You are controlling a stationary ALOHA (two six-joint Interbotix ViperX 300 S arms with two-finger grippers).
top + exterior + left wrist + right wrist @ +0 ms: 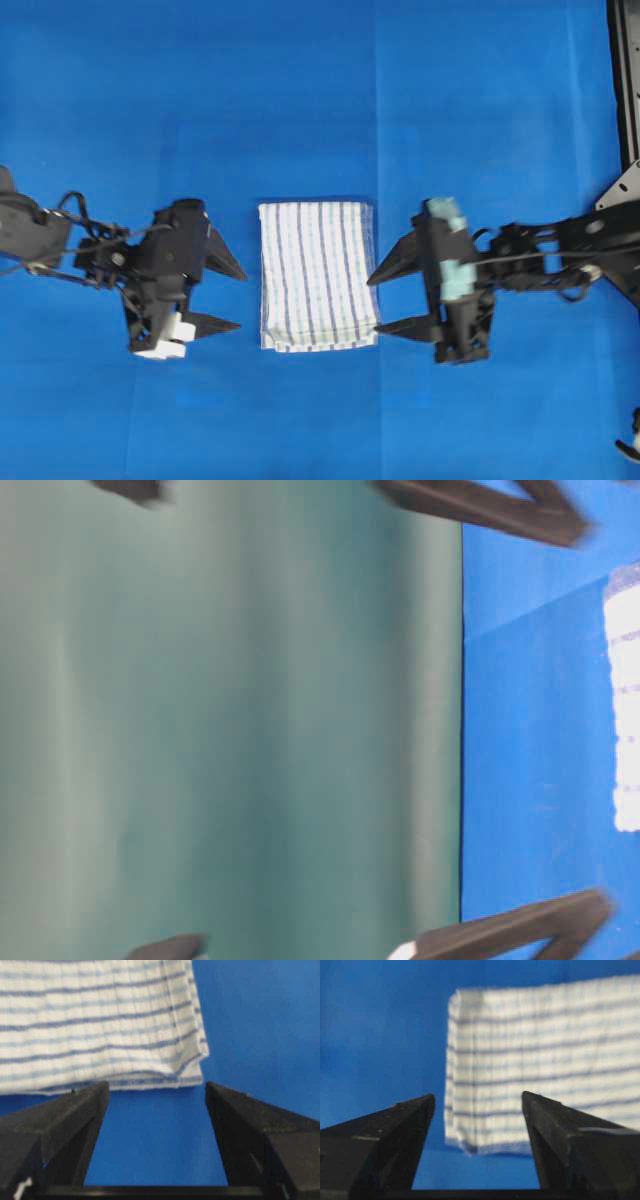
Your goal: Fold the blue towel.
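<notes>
The blue towel (318,275), white with thin blue stripes, lies folded into a small upright rectangle at the middle of the blue table covering (320,90). My left gripper (242,300) stands open just left of the towel, apart from it, with nothing between its fingers. In the left wrist view the towel's folded edge (100,1025) lies just beyond the open left gripper (156,1091). My right gripper (372,305) is open at the towel's right edge, its lower fingertip close to the bottom right corner. The right wrist view shows the towel (545,1060) ahead of the empty, open right gripper (478,1097).
A black metal frame (625,80) runs down the far right edge of the table. The table-level view is turned sideways, with a green backdrop (230,720), dark gripper fingers (480,510) and a strip of towel (625,700) at its right edge.
</notes>
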